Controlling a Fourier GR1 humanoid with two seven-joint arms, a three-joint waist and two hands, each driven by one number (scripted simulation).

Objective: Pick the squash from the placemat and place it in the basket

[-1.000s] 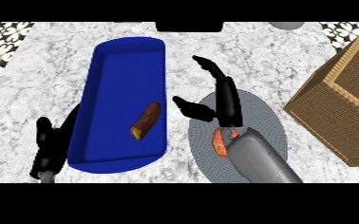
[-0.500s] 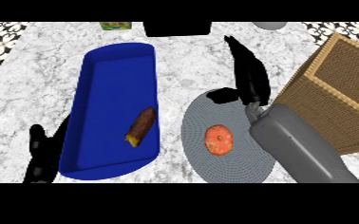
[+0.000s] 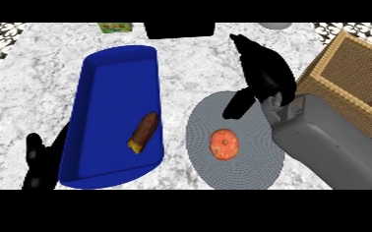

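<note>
An orange round squash (image 3: pixel 224 144) lies on the grey round placemat (image 3: pixel 210 115), near its middle. My right hand (image 3: pixel 265 71) hangs open over the placemat's far right edge, fingers stretched toward the back and thumb pointing down at the mat. It is apart from the squash and holds nothing. The wicker basket (image 3: pixel 341 73) stands just right of that hand, at the right edge of the view. My left hand (image 3: pixel 40 164) rests open at the lower left, beside the blue tray.
A long blue tray (image 3: pixel 109 93) lies left of the placemat with a brown oblong vegetable (image 3: pixel 145 130) in it. At the counter's back stand a green box (image 3: pixel 116 27), a black object (image 3: pixel 179 29) and a pale grey thing (image 3: pixel 276 25).
My right hand has moved from over the squash, to the right and toward the back, nearer the basket. The squash now shows fully. The left hand has barely shifted.
</note>
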